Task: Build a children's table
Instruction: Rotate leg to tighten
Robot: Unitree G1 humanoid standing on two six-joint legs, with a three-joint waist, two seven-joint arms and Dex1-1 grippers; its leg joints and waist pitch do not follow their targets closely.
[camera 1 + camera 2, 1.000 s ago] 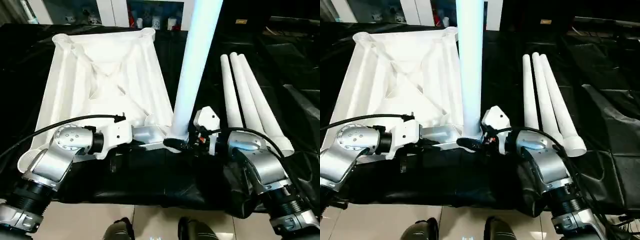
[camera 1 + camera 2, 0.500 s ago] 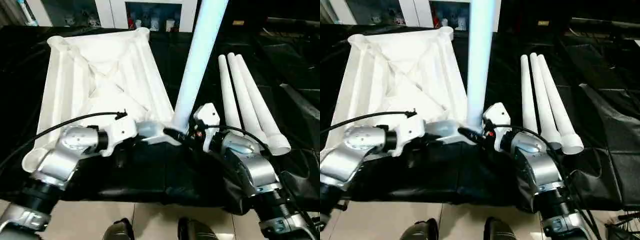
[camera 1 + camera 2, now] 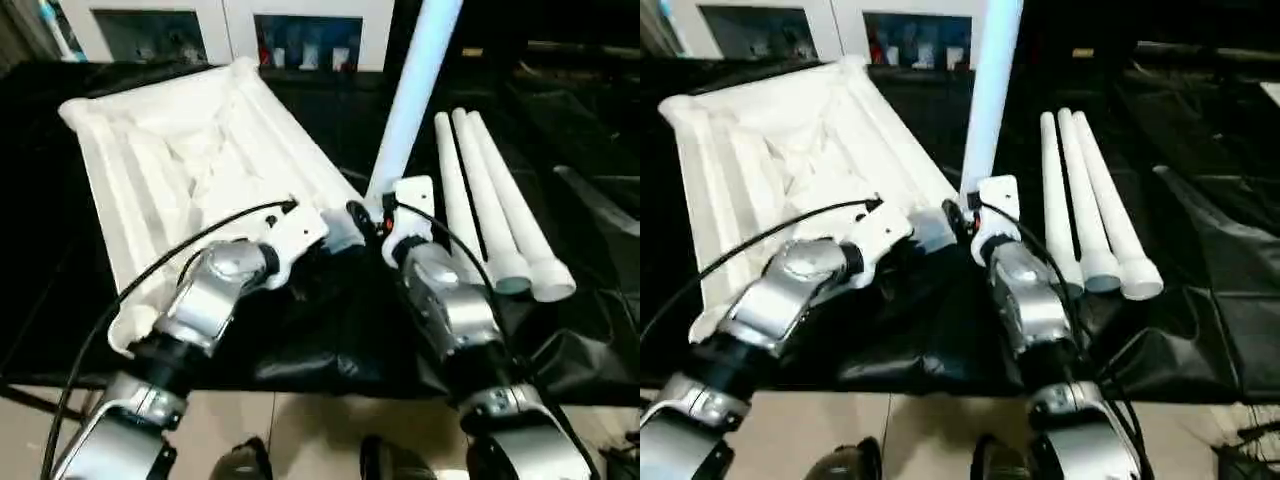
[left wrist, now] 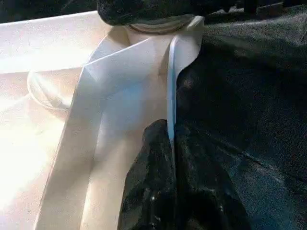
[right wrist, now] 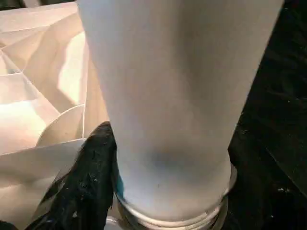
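Observation:
The white tabletop (image 3: 170, 150) lies underside up on a black cloth, with its ribs and braces showing. One white leg (image 3: 415, 90) stands upright in the round socket (image 5: 223, 203) at the tabletop's near right corner. My right gripper (image 3: 375, 208) is shut on this leg just above the socket, one black finger (image 5: 91, 182) pressed against its side. My left gripper (image 3: 345, 228) is right beside it, shut on the thin white rim (image 4: 170, 110) of the same corner. Three more legs (image 3: 490, 200) lie side by side to the right, flared ends towards me.
A black cloth (image 3: 330, 340) covers the work surface and bunches in folds at the right (image 3: 600, 200). A white cabinet (image 3: 230, 20) with shelves of small items stands behind. Pale floor tiles (image 3: 300, 430) show below the near edge.
The whole view has shifted. Both grippers, the upright leg and the held corner now sit farther from me, and the tabletop lies more askew to the three lying legs. Both grips are unchanged.

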